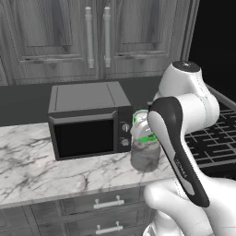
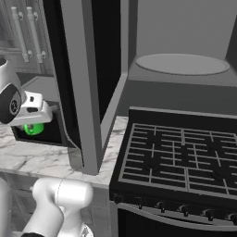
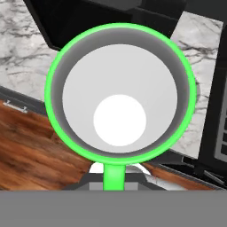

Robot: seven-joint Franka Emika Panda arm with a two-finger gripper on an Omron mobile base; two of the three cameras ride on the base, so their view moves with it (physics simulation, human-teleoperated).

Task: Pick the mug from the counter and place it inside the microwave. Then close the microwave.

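A: Starting at the left of the left base view, we see the counter [image 1: 37, 166], white with grey veins, and on it the smaller dark box with two round knobs [image 1: 90, 120]. What sits to the right of that box?

B: Just right of the box we see the grey marbled jar [image 1: 145, 156] standing on the counter. Above the jar, and in front of the box's right edge, is the mug [image 1: 140, 120], bright green, lifted off the worktop.

A: And the gripper [image 3: 114, 177]?

B: In the hand view we look straight down into the mug's whitish inside, its green rim round and whole, and the green handle runs down to the bottom between the fingertips. We take the jaws as closed tight on that handle, so the mug hangs from the hand.

A: Further right of the box?

B: In the right base view the mug shows as a green patch under the white hand, to the left of the microwave [image 2: 180, 69]. Its door [image 2: 85, 83] stands open, edge-on to us, and the round turntable [image 2: 182, 64] lies in the grey cavity. Below the microwave sits a black stove [image 2: 180, 157].
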